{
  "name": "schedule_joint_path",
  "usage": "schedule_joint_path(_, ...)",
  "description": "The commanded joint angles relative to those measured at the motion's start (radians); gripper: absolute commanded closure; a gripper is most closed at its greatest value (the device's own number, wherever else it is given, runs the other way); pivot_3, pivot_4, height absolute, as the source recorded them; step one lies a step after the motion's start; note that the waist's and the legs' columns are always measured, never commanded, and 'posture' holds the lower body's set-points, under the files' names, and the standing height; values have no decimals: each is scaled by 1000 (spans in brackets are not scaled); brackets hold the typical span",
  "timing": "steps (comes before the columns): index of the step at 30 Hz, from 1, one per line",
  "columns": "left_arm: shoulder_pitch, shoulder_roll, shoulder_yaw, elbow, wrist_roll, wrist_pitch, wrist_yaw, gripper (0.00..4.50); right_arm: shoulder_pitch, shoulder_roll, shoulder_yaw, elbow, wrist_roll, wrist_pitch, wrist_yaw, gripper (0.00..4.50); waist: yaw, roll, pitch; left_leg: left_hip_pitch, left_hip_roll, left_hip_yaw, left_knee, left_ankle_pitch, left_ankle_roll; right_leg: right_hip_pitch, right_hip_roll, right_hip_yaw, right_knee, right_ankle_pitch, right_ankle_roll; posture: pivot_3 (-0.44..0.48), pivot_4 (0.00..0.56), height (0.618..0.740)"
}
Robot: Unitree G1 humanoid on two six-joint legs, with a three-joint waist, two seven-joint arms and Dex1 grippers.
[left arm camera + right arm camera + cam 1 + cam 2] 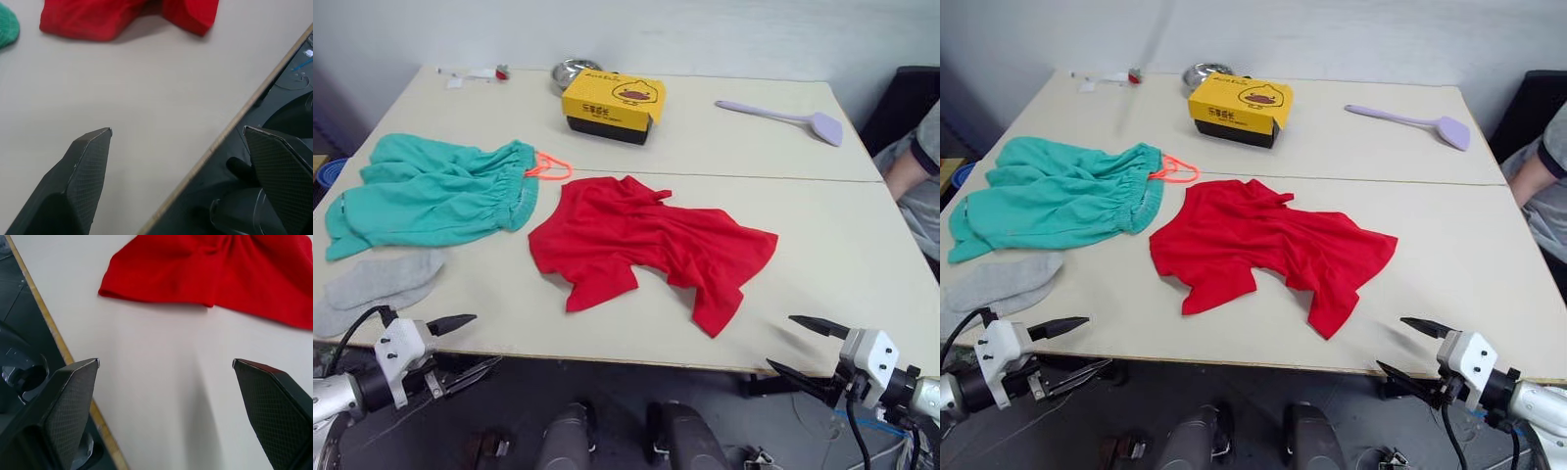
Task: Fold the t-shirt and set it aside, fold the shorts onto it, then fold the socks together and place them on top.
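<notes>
The red t-shirt lies crumpled and unfolded in the middle of the table. To its left the teal shorts are spread out, their orange drawstring pointing toward the shirt. Two grey socks lie side by side at the table's near left corner. My left gripper hovers open at the front edge, just right of the socks. At the near right edge my right gripper is open too, with nothing between its fingers. The shirt's hem shows ahead of it in the right wrist view.
A yellow box stands at the back centre with a metal bowl behind it. A lilac spatula lies at the back right. A person's arm is beside the table's right edge. A seam crosses the tabletop.
</notes>
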Motion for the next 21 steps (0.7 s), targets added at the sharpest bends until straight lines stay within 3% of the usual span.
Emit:
schedule_joint_path(1,1,10,3,4,-8,-5,-9,0,10,4,-37,-35,20,-15,3,40,-15,-1,0,0,0,0,0,0,0,0,0,0,0,1,1,0,150,740)
schedule_joint_path(5,1,14,6,11,-8,-9,-17,0,23,5,-39,-45,26,-19,12,40,-16,-1,-1,0,0,-1,1,0,1,0,0,-1,1,9,16,0,150,740)
schedule_joint_path(10,32,17,28,16,-2,-17,-27,0,69,-6,-79,-65,44,-19,31,40,-11,0,-1,0,1,-2,1,0,1,0,0,-1,2,6,11,0,150,740)
schedule_joint_path(12,65,16,50,24,3,-30,-35,0,98,-13,-111,-74,53,-19,47,40,-10,-1,-1,0,0,-2,1,0,1,0,0,-1,2,0,-1,0,150,740)
schedule_joint_path(17,164,5,121,75,17,-94,-54,0,214,-19,-224,-27,58,-87,142,40,-10,-1,-1,0,0,-2,1,-2,1,0,0,-2,1,-1,-1,0,150,740)
schedule_joint_path(21,150,9,105,68,12,-89,-43,0,233,-3,-240,-17,61,-108,165,40,-13,-1,-1,1,1,-4,1,-2,0,1,0,-2,-1,-1,-1,0,150,740)
